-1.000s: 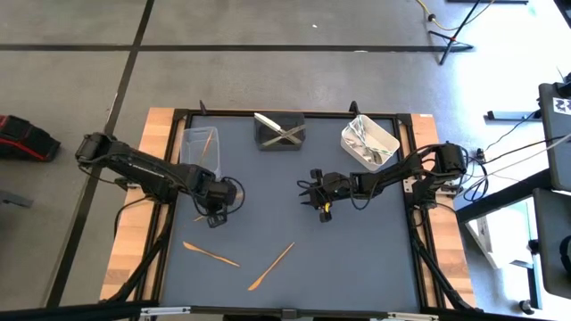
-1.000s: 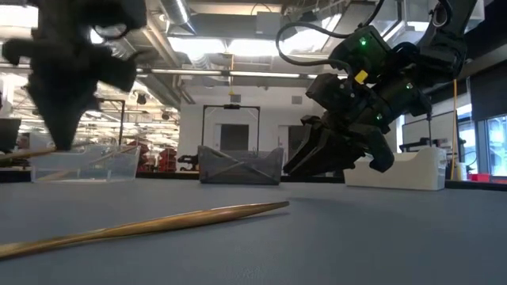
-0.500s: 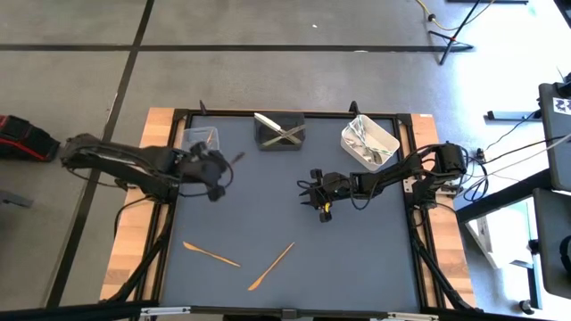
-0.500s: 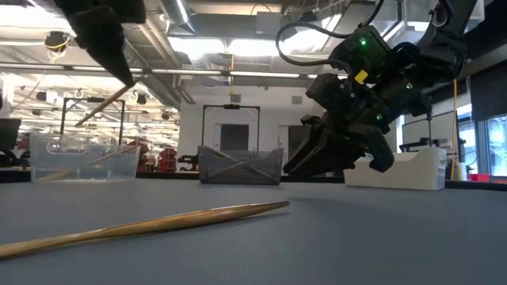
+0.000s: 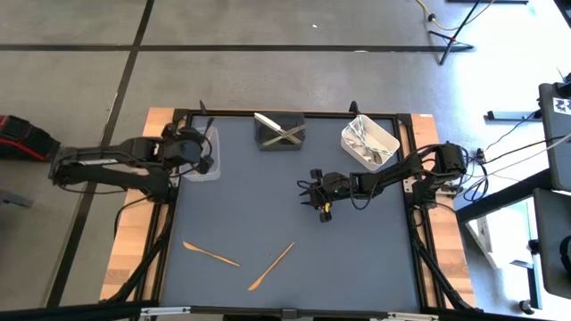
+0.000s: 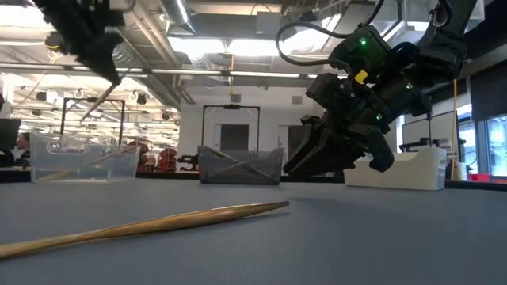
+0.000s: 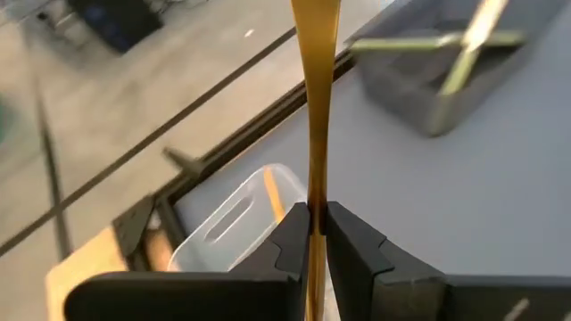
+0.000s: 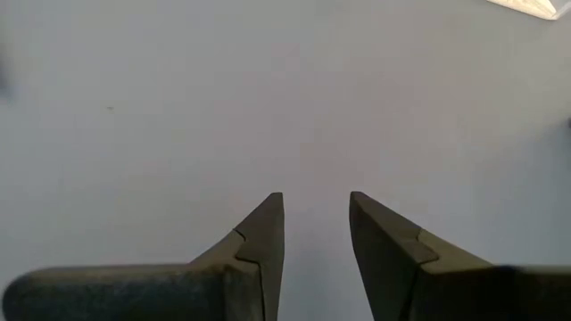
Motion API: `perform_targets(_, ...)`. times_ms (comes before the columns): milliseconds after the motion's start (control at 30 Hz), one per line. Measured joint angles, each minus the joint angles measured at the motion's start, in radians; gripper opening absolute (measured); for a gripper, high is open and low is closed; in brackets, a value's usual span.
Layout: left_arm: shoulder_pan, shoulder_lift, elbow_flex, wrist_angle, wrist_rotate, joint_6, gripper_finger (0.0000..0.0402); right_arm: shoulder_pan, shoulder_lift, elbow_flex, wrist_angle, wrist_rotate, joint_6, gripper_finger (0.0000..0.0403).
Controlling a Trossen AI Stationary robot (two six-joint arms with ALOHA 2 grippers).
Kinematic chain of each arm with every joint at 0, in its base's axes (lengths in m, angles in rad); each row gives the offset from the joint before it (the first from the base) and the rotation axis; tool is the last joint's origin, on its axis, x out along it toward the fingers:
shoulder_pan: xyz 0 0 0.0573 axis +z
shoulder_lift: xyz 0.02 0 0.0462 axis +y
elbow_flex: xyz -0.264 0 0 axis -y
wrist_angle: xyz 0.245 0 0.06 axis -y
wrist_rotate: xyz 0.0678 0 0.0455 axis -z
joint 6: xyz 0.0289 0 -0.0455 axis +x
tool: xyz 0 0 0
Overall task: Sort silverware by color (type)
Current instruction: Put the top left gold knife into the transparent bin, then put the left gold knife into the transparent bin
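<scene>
My left gripper (image 5: 202,148) is over the clear tub (image 5: 198,166) at the table's far left and is shut on a copper-gold piece of silverware (image 7: 315,107). That piece also shows slanting down in the low view (image 6: 100,98). One copper-gold piece (image 7: 271,193) lies inside the clear tub (image 7: 234,223). Two more copper-gold pieces (image 5: 211,254) (image 5: 271,266) lie flat on the table near its near edge. My right gripper (image 5: 319,205) is open over the middle of the table, and nothing is between its fingers (image 8: 315,223). My left gripper pinches the copper-gold piece between its two fingers at a slim stretch of its shaft (image 7: 314,210). The piece runs along the fingers and sticks out past their tips. It is lifted clear, slanting down from the fingers (image 6: 107,70) above the clear tub.
A dark grey tub (image 5: 279,131) with pale silver-green pieces stands at the far edge's middle. A white tub (image 5: 369,143) with shiny silver pieces stands at the far right. Bare blue table lies between the arms and the two loose pieces.
My left gripper has risen from low over the table's left middle and moved toward the far left corner. It has carried the copper-gold piece clear of the table to above the clear tub. The piece has tipped from about level to slanting down.
</scene>
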Motion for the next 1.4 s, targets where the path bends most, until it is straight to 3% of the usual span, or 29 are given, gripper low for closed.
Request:
perform_targets(167, 0.083, -0.004, -0.079, 0.035, 0.039, -0.08, 0.0026, 0.0, 0.0, 0.0, 0.0, -0.001, 0.0, 0.0115)
perform_targets(467, 0.165, 0.003, -0.151, 0.032, 0.248, -0.151, 0.0026, 0.0, 0.0, 0.0, 0.0, -0.019, 0.0, 0.0115)
perform_targets(633, 0.206, 0.002, -0.151, -0.047, 0.258, -0.225, 0.0031, 0.0, 0.0, 0.0, 0.0, -0.019, -0.001, 0.0115)
perform_targets(800, 0.242, 0.011, -0.151, -0.073, 0.281, -0.241, 0.0063, 0.0, 0.0, 0.0, 0.0, -0.019, -0.001, 0.0115)
perform_targets(967, 0.259, 0.011, -0.151, -0.055, 0.298, -0.202, 0.0099, 0.0, 0.0, 0.0, 0.0, -0.019, -0.001, 0.0115)
perform_targets(1200, 0.244, 0.01, -0.108, 0.041, 0.409, -0.082, 0.0107, 0.0, 0.0, 0.0, 0.0, -0.019, -0.001, 0.0115)
perform_targets(1400, 0.136, 0.017, -0.099, 0.344, 0.644, 0.095, 0.0108, 0.0, 0.0, 0.0, 0.0, -0.019, -0.001, 0.0115)
